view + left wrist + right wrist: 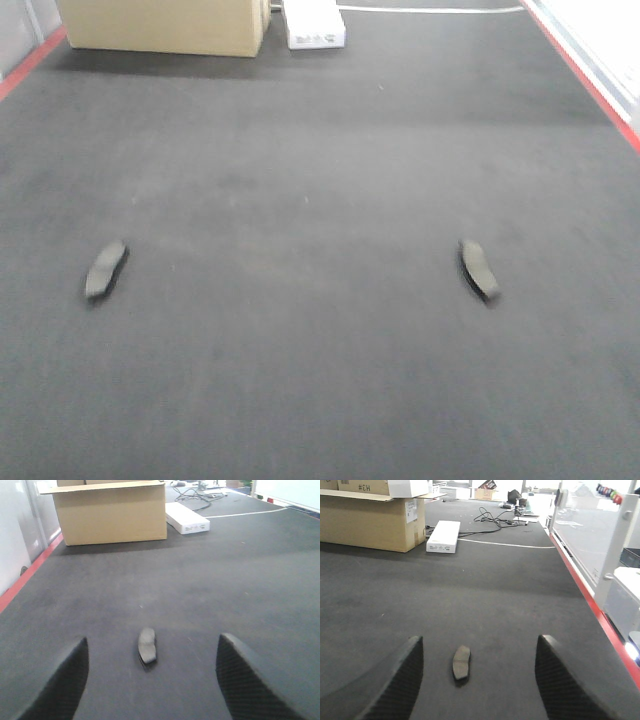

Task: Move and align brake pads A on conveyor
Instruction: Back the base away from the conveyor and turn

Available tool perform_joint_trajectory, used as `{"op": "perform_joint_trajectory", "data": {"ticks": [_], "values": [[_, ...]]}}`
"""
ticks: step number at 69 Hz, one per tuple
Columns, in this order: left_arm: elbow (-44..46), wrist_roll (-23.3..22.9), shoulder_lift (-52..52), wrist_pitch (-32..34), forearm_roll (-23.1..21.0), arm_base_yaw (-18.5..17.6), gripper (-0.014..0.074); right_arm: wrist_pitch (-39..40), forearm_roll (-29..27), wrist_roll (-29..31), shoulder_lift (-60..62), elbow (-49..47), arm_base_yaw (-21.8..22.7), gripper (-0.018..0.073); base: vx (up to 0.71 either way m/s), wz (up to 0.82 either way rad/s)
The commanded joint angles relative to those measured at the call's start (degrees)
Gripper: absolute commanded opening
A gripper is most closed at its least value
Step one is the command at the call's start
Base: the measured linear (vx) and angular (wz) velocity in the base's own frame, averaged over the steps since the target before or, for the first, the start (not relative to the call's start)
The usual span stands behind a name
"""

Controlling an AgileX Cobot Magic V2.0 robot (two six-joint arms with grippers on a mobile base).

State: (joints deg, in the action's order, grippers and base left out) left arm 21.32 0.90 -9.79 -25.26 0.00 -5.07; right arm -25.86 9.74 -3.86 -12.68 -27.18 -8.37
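Note:
Two brake pads lie flat on the dark grey conveyor [320, 180]. The left pad [105, 269] also shows in the left wrist view [147, 645], ahead of and between the two fingers of my left gripper [152, 680], which is open and empty above the belt. The right pad [479, 269] also shows in the right wrist view [461, 662], between the fingers of my right gripper [477, 680], which is open and empty. Neither gripper touches its pad. Neither gripper shows in the front view. No other pads are in view.
A cardboard box [165, 25] and a white flat box [314, 24] stand at the belt's far end. Red edge strips [585, 75] run along both sides. A glass-panelled guard [585, 535] stands beyond the right edge. Cables [490, 520] lie far back.

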Motion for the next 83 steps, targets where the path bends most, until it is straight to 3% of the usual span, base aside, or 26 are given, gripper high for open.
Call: {"op": "perform_joint_trajectory", "data": {"ticks": [1, 83], "values": [[1.42, -0.03, -0.62, 4.53, -0.58, -0.31, 0.0524, 4.14, 0.77, 0.42, -0.69, -1.5, 0.09, 0.0473, -0.39, -0.1], [1.42, -0.03, -0.62, 4.1, -0.58, -0.29, 0.0524, 3.95, 0.59, 0.42, -0.64, -1.5, 0.09, 0.0473, -0.39, -0.02]]}}
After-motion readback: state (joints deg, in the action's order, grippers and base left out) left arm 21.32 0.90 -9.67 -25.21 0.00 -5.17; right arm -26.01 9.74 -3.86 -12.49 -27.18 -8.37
